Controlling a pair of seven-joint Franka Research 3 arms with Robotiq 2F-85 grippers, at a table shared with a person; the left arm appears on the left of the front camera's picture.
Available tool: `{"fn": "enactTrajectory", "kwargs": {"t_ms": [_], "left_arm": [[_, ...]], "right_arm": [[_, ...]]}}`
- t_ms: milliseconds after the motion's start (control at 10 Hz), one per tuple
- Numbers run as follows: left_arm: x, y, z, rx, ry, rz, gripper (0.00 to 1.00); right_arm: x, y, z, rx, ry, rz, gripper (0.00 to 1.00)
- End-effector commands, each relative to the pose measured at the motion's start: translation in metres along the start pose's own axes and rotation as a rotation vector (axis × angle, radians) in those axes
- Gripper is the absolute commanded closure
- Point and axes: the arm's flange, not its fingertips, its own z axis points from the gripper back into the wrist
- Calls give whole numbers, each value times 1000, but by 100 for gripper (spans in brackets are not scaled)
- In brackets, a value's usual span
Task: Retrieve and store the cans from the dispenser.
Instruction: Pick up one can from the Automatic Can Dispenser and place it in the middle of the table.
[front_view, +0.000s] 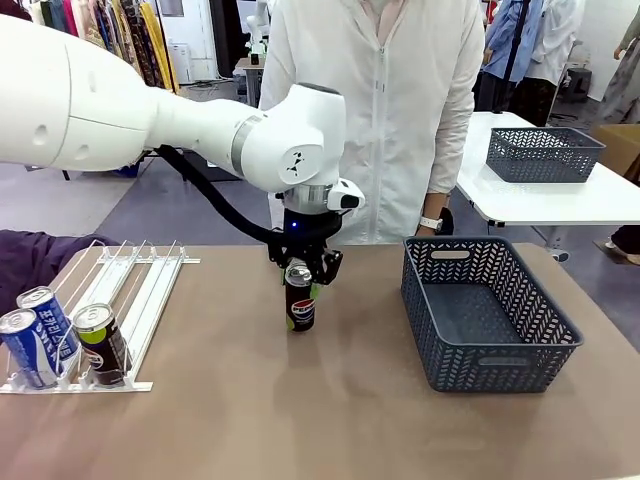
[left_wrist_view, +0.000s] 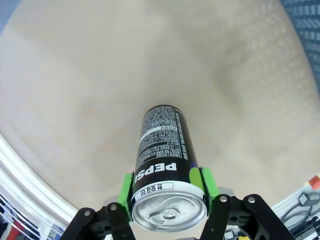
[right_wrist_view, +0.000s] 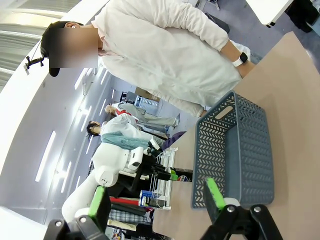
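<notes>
My left gripper (front_view: 300, 272) is shut on a black Pepsi can (front_view: 300, 305), held upright near its silver top at mid-table, left of the basket. The can's base is at or just above the tabletop. In the left wrist view the green pads (left_wrist_view: 126, 192) clamp both sides of this can (left_wrist_view: 162, 145). The white dispenser (front_view: 150, 290) lies at the table's left and holds two blue cans (front_view: 35, 340) and one black can (front_view: 100, 345) at its near end. My right gripper (right_wrist_view: 157, 200) stands open and holds nothing, raised off to the basket's side.
A dark grey lattice basket (front_view: 490, 320) stands on the table's right with nothing in it, also seen from the right wrist (right_wrist_view: 235, 150). A person in a white jacket (front_view: 380, 110) stands at the far edge. A second basket (front_view: 545, 155) sits on another table behind.
</notes>
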Motion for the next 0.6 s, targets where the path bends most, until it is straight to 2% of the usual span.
{"fn": "enactTrajectory", "kwargs": {"t_ms": [0,400,500], "left_arm": [[-14,6,-4,-32,-24,-14,100],[-15,6,-3,-57,-28,-21,100],[-13,6,-3,-66,-28,-17,57]], "right_arm": [[4,3,0,24,-19,6,0],[4,3,0,24,-19,6,0],[4,3,0,24,-19,6,0]]}}
